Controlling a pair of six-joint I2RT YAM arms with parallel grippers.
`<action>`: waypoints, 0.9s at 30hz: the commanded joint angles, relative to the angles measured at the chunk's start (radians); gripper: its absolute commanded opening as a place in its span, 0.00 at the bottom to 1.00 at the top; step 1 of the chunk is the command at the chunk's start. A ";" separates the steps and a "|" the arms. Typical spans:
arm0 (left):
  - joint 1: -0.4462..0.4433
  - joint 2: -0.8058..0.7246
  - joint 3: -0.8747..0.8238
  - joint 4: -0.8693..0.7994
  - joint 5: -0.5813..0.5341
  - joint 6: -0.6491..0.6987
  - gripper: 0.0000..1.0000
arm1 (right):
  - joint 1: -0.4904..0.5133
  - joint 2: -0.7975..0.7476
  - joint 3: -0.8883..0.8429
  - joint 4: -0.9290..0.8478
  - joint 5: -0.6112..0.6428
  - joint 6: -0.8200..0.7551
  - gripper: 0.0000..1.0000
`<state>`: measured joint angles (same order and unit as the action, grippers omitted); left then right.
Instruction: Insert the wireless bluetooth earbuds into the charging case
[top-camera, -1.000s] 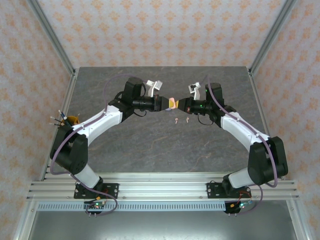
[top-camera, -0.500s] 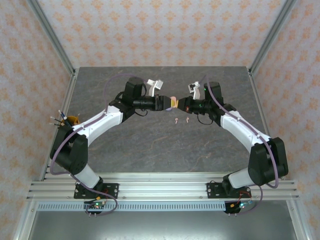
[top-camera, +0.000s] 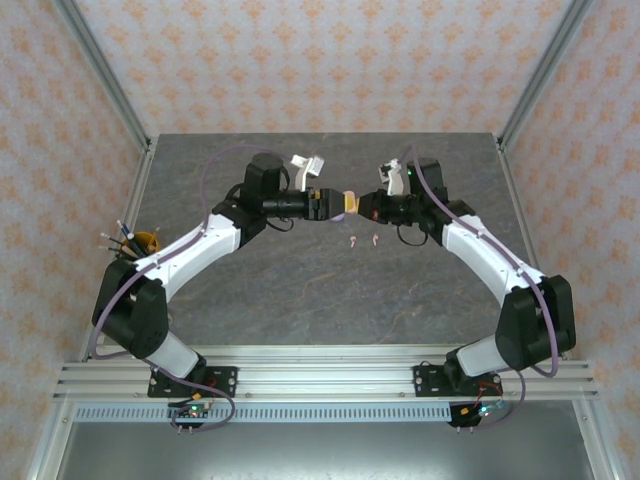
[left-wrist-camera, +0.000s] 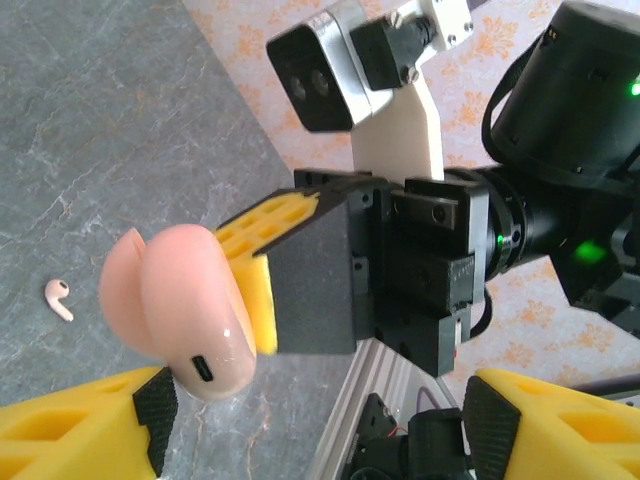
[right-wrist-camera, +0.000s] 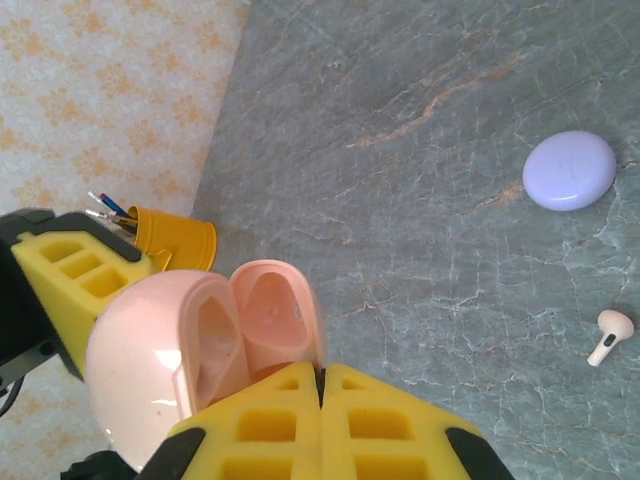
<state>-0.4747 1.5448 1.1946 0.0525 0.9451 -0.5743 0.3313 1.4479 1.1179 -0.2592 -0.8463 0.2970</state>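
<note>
The right gripper clenched the open pink charging case, apparently by its lid; the left gripper stood spread beside it, 2 earbuds below.

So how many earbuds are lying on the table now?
2. Both lie on the table, on the near side of the pink case: left earbud, right earbud. Others may be hidden.
</note>
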 joint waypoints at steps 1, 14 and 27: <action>0.014 -0.044 0.108 -0.164 -0.006 0.133 0.80 | 0.001 0.036 0.097 -0.114 0.025 -0.105 0.00; 0.071 0.046 0.221 -0.407 -0.027 0.267 0.80 | 0.001 0.117 0.075 -0.112 0.092 -0.172 0.00; 0.203 -0.024 -0.035 -0.162 -0.317 0.063 0.83 | 0.127 0.247 0.050 -0.049 0.265 -0.004 0.28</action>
<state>-0.3103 1.5642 1.1576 -0.1978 0.7517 -0.4408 0.4294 1.6497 1.1267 -0.3534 -0.6609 0.2333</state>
